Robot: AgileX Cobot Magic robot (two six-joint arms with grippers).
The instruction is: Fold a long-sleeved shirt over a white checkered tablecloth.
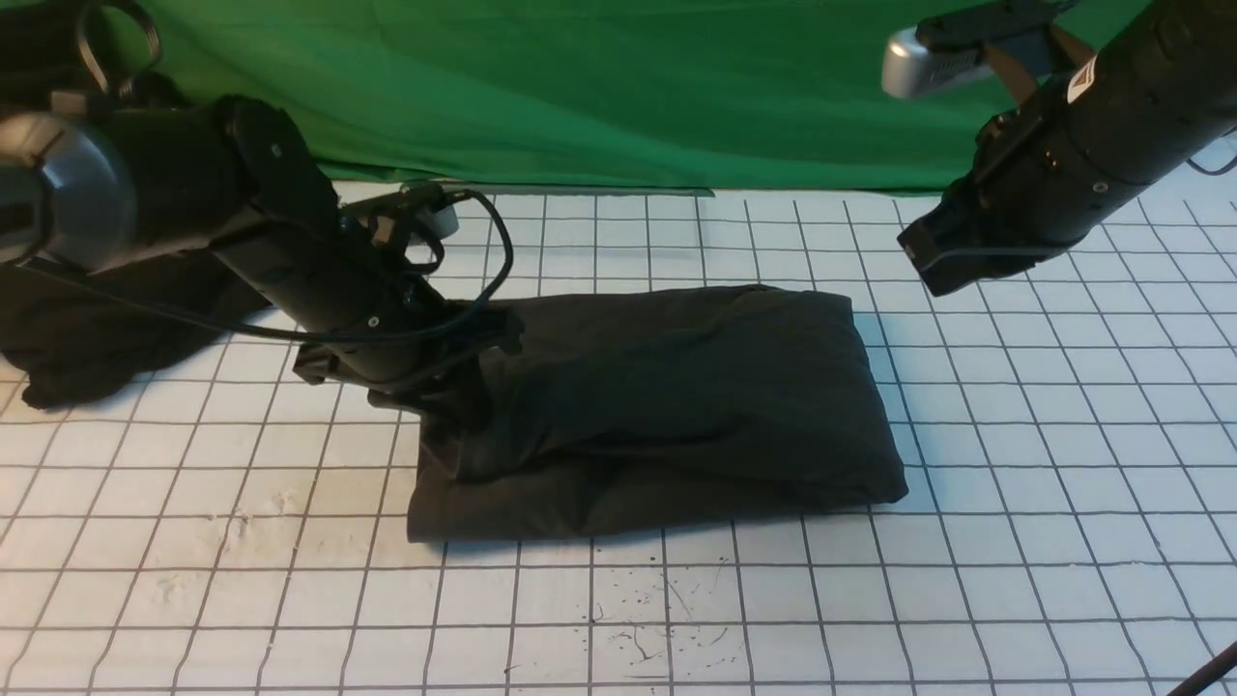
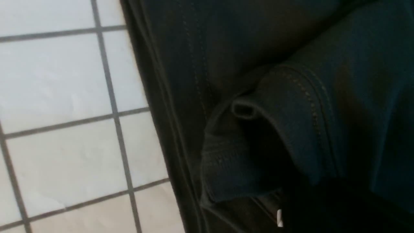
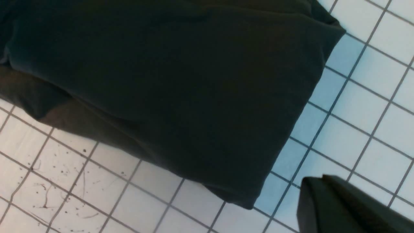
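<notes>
Two grippers: my left gripper [image 1: 454, 391] is at the left edge of the long-sleeved shirt [image 1: 676, 387], and its fingers are nearly closed; right gripper [image 1: 930, 259] is closed above the white checkered tablecloth [image 1: 1044, 503].

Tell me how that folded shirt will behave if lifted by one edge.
Probably floppy: the folded shirt is soft, puffy layers, so lifting one edge would likely unfold it. A hem curls loose in the left wrist view, so layers may slip apart. Pushed, it would likely bunch rather than slide on the tablecloth.
</notes>
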